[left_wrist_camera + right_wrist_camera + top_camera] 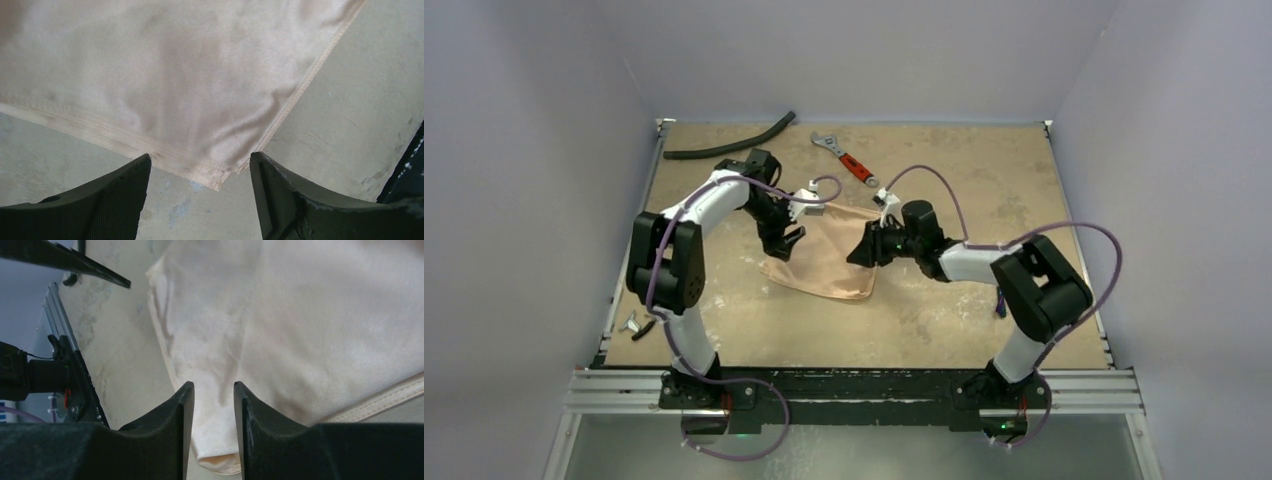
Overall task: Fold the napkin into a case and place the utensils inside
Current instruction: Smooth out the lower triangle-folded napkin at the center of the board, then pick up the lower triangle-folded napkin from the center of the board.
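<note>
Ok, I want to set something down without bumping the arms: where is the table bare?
Bare: the far right corner, right of the wrench and beyond the right arm; also the near strip between the napkin and the arm bases. Crowded: the middle, where both arms flank the napkin.

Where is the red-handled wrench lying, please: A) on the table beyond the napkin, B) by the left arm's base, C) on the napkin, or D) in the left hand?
A: the wrench lies on the table past the far edge of the napkin, not touching it.
</note>
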Available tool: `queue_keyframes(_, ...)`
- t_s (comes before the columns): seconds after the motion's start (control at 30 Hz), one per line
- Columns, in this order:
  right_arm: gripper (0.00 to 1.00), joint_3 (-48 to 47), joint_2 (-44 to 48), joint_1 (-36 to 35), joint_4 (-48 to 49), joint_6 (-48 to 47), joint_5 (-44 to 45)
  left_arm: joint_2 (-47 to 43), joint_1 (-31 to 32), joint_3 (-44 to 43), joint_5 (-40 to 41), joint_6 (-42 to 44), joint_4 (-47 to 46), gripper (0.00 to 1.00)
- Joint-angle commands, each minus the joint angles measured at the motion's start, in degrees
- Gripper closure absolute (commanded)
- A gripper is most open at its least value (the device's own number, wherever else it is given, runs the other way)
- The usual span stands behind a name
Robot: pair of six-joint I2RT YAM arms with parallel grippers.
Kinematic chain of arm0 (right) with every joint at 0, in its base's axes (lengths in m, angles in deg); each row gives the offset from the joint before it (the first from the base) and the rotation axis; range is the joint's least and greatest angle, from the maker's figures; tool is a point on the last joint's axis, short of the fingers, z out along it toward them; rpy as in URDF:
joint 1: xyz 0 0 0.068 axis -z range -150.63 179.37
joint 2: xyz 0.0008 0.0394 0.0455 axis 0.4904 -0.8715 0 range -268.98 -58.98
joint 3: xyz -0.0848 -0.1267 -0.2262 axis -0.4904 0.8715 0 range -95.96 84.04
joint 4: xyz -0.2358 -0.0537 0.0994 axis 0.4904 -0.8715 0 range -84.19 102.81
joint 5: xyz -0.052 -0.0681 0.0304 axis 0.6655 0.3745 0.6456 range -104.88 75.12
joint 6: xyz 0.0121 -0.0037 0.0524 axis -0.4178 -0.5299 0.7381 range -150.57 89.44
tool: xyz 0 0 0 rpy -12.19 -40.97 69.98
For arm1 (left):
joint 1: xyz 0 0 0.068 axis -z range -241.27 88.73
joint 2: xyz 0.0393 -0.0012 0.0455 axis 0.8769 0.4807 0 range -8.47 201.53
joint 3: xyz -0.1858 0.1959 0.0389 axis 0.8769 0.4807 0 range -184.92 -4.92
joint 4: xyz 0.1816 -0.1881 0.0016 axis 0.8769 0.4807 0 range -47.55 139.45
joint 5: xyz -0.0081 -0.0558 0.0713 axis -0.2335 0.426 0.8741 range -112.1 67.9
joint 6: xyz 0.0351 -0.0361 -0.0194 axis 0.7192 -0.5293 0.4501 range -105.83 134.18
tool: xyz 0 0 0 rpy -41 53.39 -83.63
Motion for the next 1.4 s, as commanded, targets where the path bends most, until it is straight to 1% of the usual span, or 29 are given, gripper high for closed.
queue_keyframes(0.0, 0.58, -3.76, 10.59, -0.1, -8.14, -8.56, 5.21, -7.35, 1.55, -0.56, -4.22, 11.03, 2.1, 0.28)
queue_keyframes(0.1, 0.45, -5.31, 15.31, -0.09, -12.51, -13.61, 10.1, -9.24, 1.38, -3.93, -6.13, 7.47, -0.04, 0.26)
queue_keyframes(0.13, 0.37, -5.83, 16.6, -0.09, -13.06, -14.82, 11.64, -9.68, 1.11, -5.57, -7.32, 6.37, -0.31, 0.25)
queue_keyframes(0.17, 0.24, -6.13, 17.87, -0.09, -13.07, -15.49, 12.15, -10.17, 0.69, -7.01, -8.86, 5.89, -0.27, 0.24)
queue_keyframes(0.2, 0.05, -5.87, 19.08, 0.0, -12.63, -13.3, 12.94, -10.55, 0.44, -7.89, -10.24, 6.14, 0.11, 0.24)
queue_keyframes(0.23, 0.02, -5.4, 20.1, 0.2, -10.52, -9.64, 18.32, -10.85, 0.42, -8.08, -11.0, 8.1, 1.45, 0.23)
queue_keyframes(0.27, 0.02, -5.49, 20.44, 0.73, -10.51, -8.73, 18.66, -11.32, 0.41, -7.38, -11.7, 10.88, 2.94, 0.23)
queue_keyframes(0.33, 0.02, -7.78, 19.35, 1.44, -11.98, -8.89, 15.55, -12.52, 0.91, -3.78, -10.91, 16.7, 4.56, 0.24)
queue_keyframes(0.37, 0.02, -9.67, 18.41, 1.5, -13.99, -9.84, 14.52, -13.36, 1.19, -1.18, -9.84, 19.85, 4.61, 0.25)
queue_keyframes(0.4, 0.02, -12.18, 17.16, 1.49, -17.23, -11.6, 15.31, -14.53, 1.31, 1.89, -9.13, 23.0, 4.03, 0.26)
queue_keyframes(0.47, 0.02, -15.34, 15.57, 1.49, -23.38, -14.65, 18.41, -17.79, 1.42, 9.19, -7.66, 27.13, -0.95, 0.26)
queue_keyframes(0.5, 0.02, -15.33, 16.42, 1.49, -24.57, -15.77, 20.95, -19.36, 1.63, 12.98, -6.85, 28.84, -3.5, 0.26)
queue_keyframes(0.6, 0.02, -10.7, 24.58, 1.49, -20.87, -15.62, 30.12, -21.96, 2.27, 21.15, -4.19, 33.91, -8.88, 0.26)
queue_keyframes(0.67, 0.02, -7.05, 29.56, 1.58, -17.2, -14.35, 34.98, -21.44, 2.71, 23.68, -2.45, 36.22, -10.78, 0.26)
queue_keyframes(0.7, 0.02, -5.68, 30.96, 1.65, -16.1, -15.14, 34.95, -20.78, 2.93, 24.65, -1.25, 37.25, -11.37, 0.27)
queue_keyframes(0.77, 0.02, -4.8, 31.65, 1.67, -15.55, -20.26, 29.95, -19.29, 3.03, 25.09, -0.15, 38.31, -12.5, 0.28)
queue_keyframes(0.8, 0.02, -4.92, 31.26, 1.58, -15.66, -24.6, 28.3, -18.0, 3.15, 25.1, 0.5, 38.92, -12.6, 0.29)
queue_keyframes(0.87, 0.02, -5.63, 30.22, 0.47, -19.21, -33.73, 21.12, -16.12, 3.54, 25.05, 2.4, 39.53, -13.24, 0.31)
queue_keyframes(0.9, 0.02, -5.76, 29.9, -0.51, -21.23, -37.58, 19.56, -15.25, 3.68, 25.09, 3.47, 40.29, -13.37, 0.33)
queue_keyframes(0.97, 0.02, -5.92, 29.47, -3.32, -25.06, -45.4, 20.74, -13.99, 3.66, 25.23, 5.06, 40.71, -14.33, 0.37)
queue_keyframes(1.03, 0.02, -6.1, 28.78, -4.92, -28.16, -50.51, 21.64, -13.11, 3.61, 25.44, 5.98, 40.77, -15.24, 0.38)
queue_keyframes(1.1, 0.02, -5.03, 28.68, -5.38, -28.55, -52.25, 21.71, -12.55, 3.4, 25.88, 5.89, 39.93, -16.84, 0.39)
queue_keyframes(1.2, 0.02, -0.63, 29.56, -6.1, -24.7, -52.85, 19.02, -11.92, 3.22, 26.51, 5.2, 38.33, -19.27, 0.41)
queue_keyframes(1.3, 0.02, 1.08, 27.07, -8.83, -22.97, -53.57, 16.87, -10.05, 3.21, 26.52, 5.01, 37.22, -20.26, 0.5)
queue_keyframes(1.37, 0.02, 0.51, 23.32, -10.85, -23.63, -54.28, 16.26, -9.0, 3.21, 25.96, 4.43, 36.36, -19.92, 0.58)
